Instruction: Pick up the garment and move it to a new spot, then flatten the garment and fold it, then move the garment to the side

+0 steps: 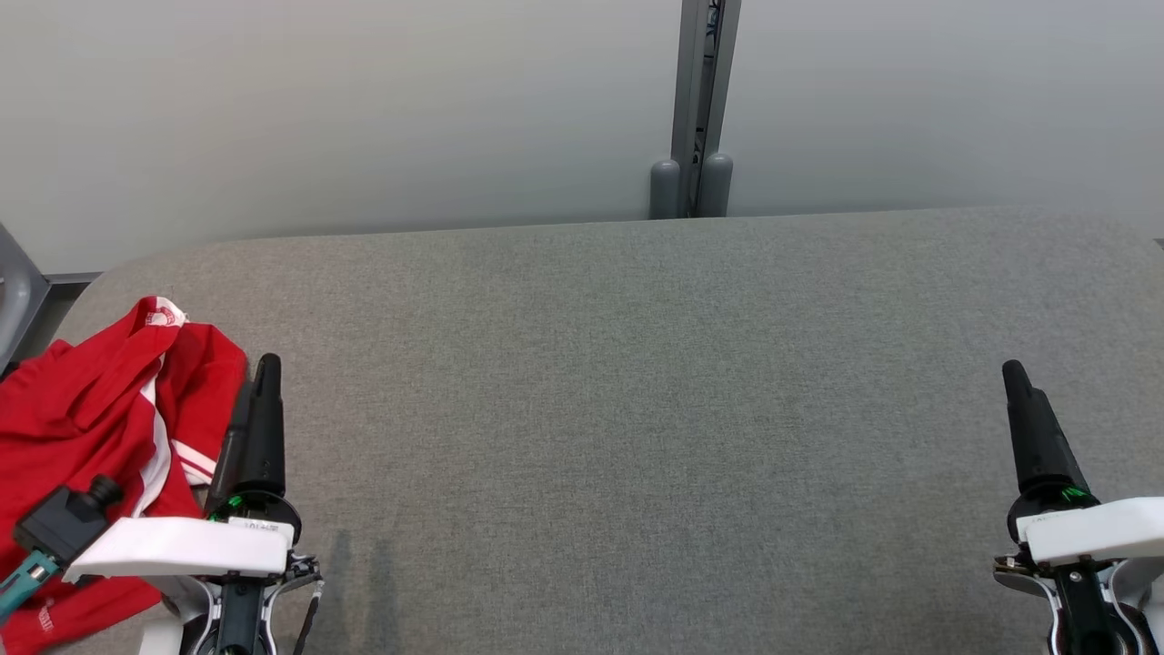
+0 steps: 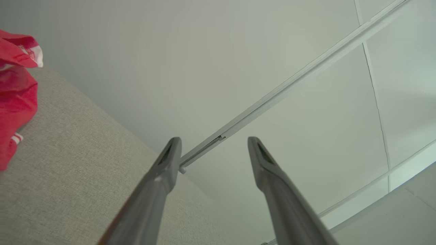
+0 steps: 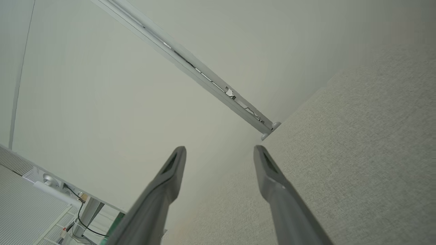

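The garment (image 1: 82,428) is red with white stripes and lies crumpled at the left edge of the grey fabric table (image 1: 637,382); the left wrist view catches a bit of the garment (image 2: 15,98) at its left border. My left gripper (image 1: 259,377) hovers just right of the garment, its fingers apart and empty. In its own view the left gripper (image 2: 214,143) points past the table toward the wall. Far to the right, my right gripper (image 1: 1017,377) is also open and empty, and in its wrist view the right gripper (image 3: 219,151) faces the table's far edge.
A pale wall with a grey vertical post (image 1: 696,109) stands behind the table. The table's far edge curves down at its left corner (image 1: 109,268). A small shelf with cables (image 3: 51,183) shows beyond the left side.
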{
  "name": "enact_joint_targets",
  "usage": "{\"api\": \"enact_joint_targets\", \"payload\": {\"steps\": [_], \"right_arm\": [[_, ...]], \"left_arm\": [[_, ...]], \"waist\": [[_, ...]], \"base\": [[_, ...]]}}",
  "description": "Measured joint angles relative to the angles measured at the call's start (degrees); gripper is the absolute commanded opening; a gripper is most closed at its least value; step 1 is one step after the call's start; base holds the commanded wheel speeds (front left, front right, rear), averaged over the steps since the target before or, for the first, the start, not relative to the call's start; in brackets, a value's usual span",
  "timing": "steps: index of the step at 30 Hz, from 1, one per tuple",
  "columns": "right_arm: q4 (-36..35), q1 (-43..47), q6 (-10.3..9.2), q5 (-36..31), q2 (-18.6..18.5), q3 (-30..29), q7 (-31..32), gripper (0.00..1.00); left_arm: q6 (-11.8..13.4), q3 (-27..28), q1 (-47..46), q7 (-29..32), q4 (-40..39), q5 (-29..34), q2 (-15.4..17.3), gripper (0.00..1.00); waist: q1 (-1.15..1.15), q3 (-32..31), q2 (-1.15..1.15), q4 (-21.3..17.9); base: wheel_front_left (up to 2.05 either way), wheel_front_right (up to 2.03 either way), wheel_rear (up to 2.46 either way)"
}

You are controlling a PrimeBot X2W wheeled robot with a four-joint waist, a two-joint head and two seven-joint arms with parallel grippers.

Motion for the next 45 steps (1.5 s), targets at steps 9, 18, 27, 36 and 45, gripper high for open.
{"api": "enact_joint_targets", "payload": {"steps": [9, 18, 27, 36, 45], "right_arm": [[0.01, 0.19, 0.0, -11.28, -1.19, 1.24, -1.79, 1.0], [0.48, 0.75, 0.0, -20.96, -1.41, 1.52, -3.42, 1.0], [1.99, 0.9, 0.0, -28.31, -1.38, 1.97, -4.95, 1.0], [3.89, 0.89, 0.01, -34.14, -1.26, 2.37, -6.31, 1.0], [5.39, 0.81, 0.01, -39.12, -1.16, 2.82, -7.64, 1.0]], "left_arm": [[0.0, -1.53, 0.91, -1.86, 0.18, 10.4, 0.67, 1.0], [0.0, -3.13, 1.82, -3.37, 2.49, 18.87, 1.08, 1.0], [0.69, -4.58, 1.82, -4.98, 4.3, 27.08, 1.83, 1.0], [1.2, -5.38, 1.82, -6.22, 5.13, 32.95, 1.91, 1.0], [1.51, -5.8, 1.82, -7.56, 6.14, 37.94, 1.99, 1.0]], "waist": [[0.0, -0.47, 0.0, 0.03], [0.0, -0.84, 0.0, 0.03], [0.0, -1.05, 0.0, 0.03], [0.0, -1.19, 0.0, 0.15], [0.0, -1.24, 0.0, 0.15]], "base": [[0.0, 0.0, 0.0], [0.0, 0.0, 0.0], [0.0, 0.0, 0.0], [0.0, 0.0, 0.0], [0.0, 0.0, 0.0]]}}
